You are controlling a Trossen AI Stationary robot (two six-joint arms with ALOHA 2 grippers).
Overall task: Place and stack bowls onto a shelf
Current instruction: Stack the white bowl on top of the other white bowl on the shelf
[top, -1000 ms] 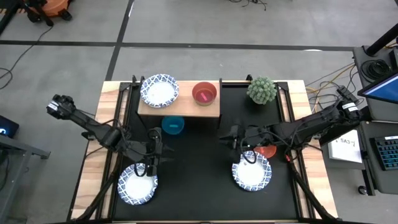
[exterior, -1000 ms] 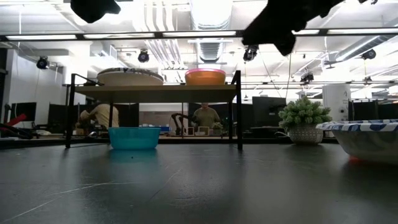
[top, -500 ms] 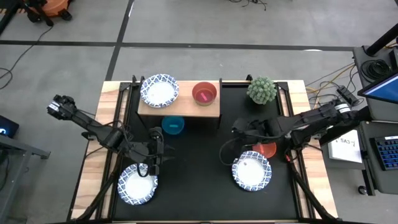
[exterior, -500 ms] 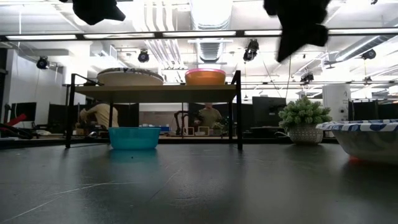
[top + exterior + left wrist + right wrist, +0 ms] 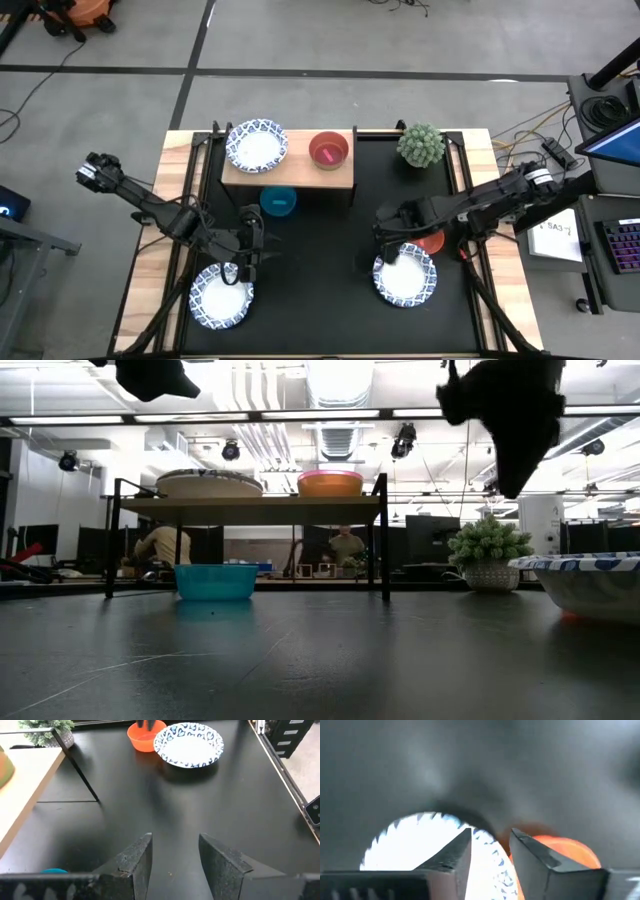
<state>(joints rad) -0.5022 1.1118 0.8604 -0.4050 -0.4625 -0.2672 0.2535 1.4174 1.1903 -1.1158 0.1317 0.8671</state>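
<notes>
Two white bowls with blue rims lie on the black table: one at near left (image 5: 221, 295), one at near right (image 5: 405, 276), with a red-orange bowl (image 5: 431, 241) just behind the right one. A third white bowl (image 5: 257, 146) and a magenta bowl (image 5: 329, 150) sit on the wooden shelf (image 5: 288, 176); a teal bowl (image 5: 278, 201) stands on the table at its front edge. My left gripper (image 5: 243, 268) hovers open over the far rim of the left bowl. My right gripper (image 5: 384, 254) is open and points down over the far-left rim of the right bowl (image 5: 415, 845), touching nothing.
A round green spiky plant (image 5: 421, 145) stands at the table's far right, beside the shelf. The shelf's black legs (image 5: 382, 535) rise from the far middle of the table. Bare black tabletop (image 5: 320, 270) lies between the two near bowls. People sit in the room beyond.
My right gripper has swung from the table's middle toward the right white bowl, tipped its fingers downward and dropped lower over that bowl's far-left rim. The bowls have not moved.
</notes>
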